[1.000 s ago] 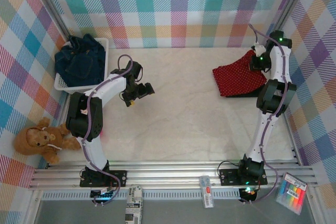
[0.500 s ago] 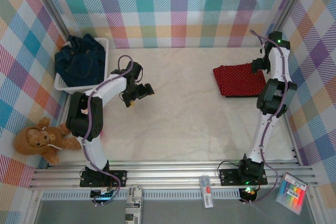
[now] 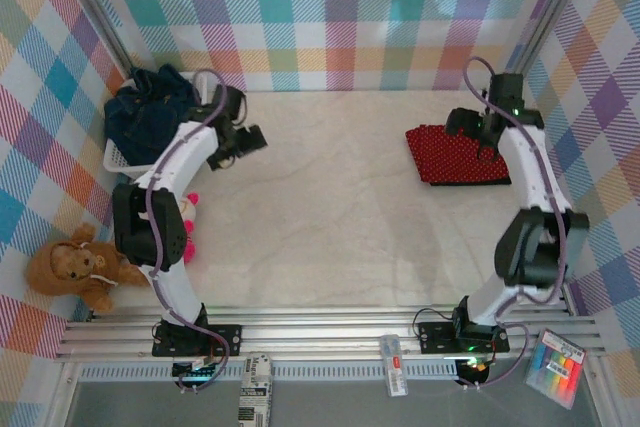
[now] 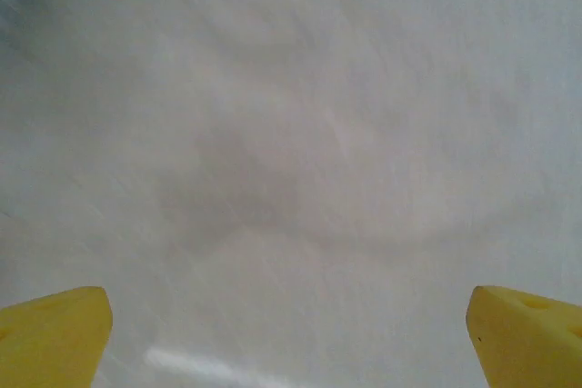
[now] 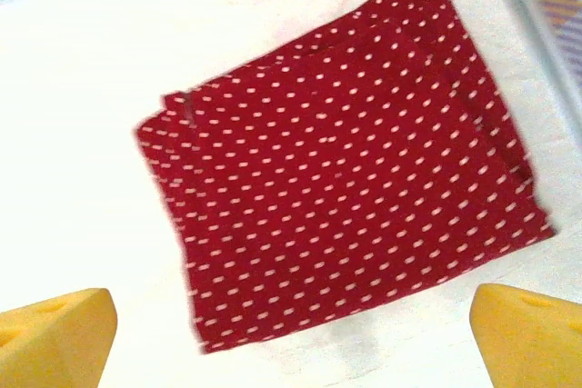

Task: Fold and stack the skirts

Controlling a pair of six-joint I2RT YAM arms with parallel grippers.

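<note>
The red skirt with small white dots [image 3: 452, 152] lies folded flat at the back right of the table, on a dark layer that shows along its near edge. In the right wrist view the red skirt [image 5: 336, 188] spreads out below my right gripper [image 5: 291, 338], which hangs open and holds nothing. From above, the right gripper [image 3: 463, 125] hovers over the skirt's far edge. Dark blue denim skirts [image 3: 150, 109] are heaped in the basket at the back left. My left gripper [image 3: 248, 137] stands open just right of them, over bare table, its yellow fingertips [image 4: 55, 333] wide apart.
The white mesh basket [image 3: 118, 159] holds the denim by the left wall. A pink plush toy [image 3: 188, 222] lies beside the left arm, a brown one [image 3: 75, 267] outside the rail. Checked walls close in the back and the sides.
The left gripper swung back and left towards the basket, uncovering the pink toy. The red skirt's raised corner dropped flat, and the right gripper opened and rose above the skirt.
</note>
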